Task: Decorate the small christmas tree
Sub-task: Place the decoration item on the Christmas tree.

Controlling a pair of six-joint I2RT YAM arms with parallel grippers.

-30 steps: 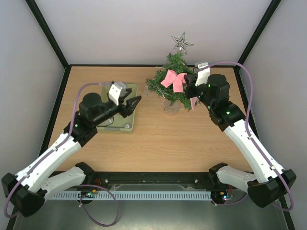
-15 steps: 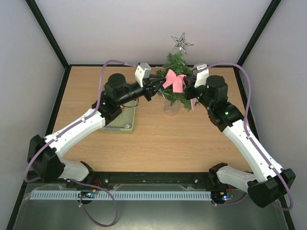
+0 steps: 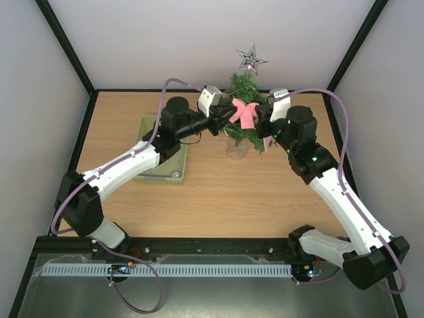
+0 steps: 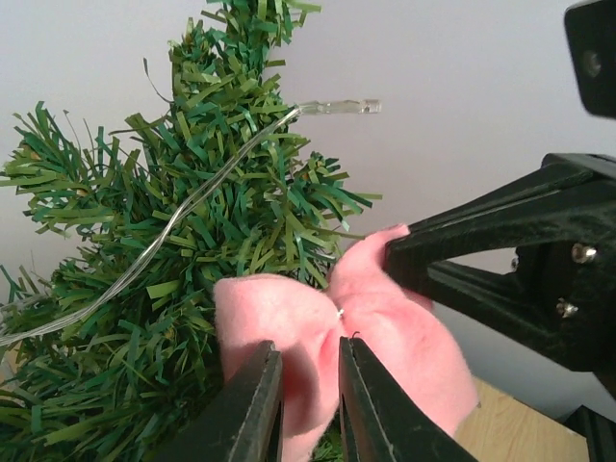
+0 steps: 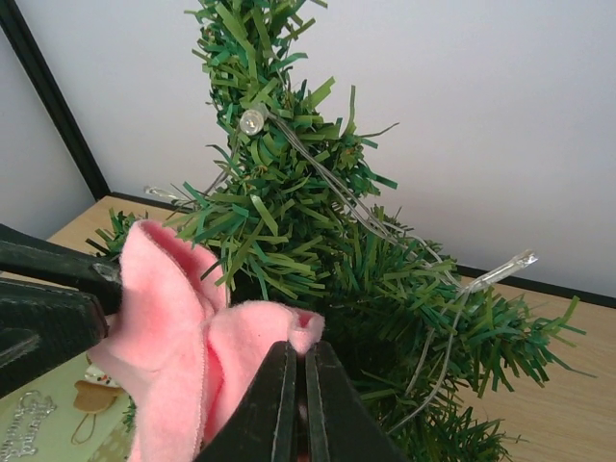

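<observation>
No legible text, label or number seen.

Noted swing of left arm (image 3: 126,165) from above pale green basket (image 3: 162,175), near table's left edge, across to small christmas tree (image 3: 244,85) at far edge. Logged left gripper (image 3: 222,122) gone from wide open to pinched on pink bow (image 3: 242,111), left side.

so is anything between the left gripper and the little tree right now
Only the pink bow. The left gripper pinches it right in front of the small christmas tree branches, and the right gripper also grips it. Nothing else shows.
</observation>
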